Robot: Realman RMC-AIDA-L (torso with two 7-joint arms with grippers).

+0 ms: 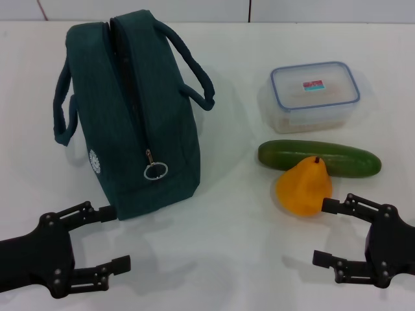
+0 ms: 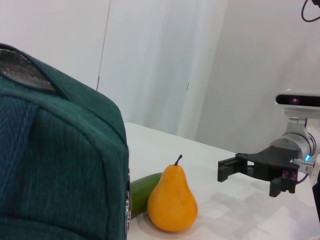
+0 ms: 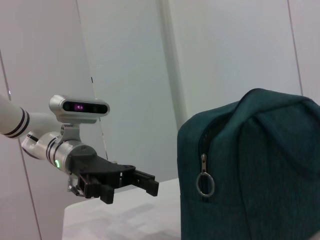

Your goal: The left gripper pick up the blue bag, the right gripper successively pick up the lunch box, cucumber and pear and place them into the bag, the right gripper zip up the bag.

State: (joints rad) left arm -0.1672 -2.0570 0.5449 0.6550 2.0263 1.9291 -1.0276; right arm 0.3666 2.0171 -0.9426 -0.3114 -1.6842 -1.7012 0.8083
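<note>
The blue bag is a dark teal fabric bag standing on the white table, left of centre, its ring zip pull hanging at the near end; it also fills the left part of the left wrist view and shows in the right wrist view. The lunch box with a blue-rimmed lid sits at the back right. In front of it lies the cucumber, and the orange-yellow pear stands against it. My left gripper is open near the bag's front left corner. My right gripper is open just in front of the pear.
White table with free room between the two grippers at the front. A white wall stands behind the table's far edge.
</note>
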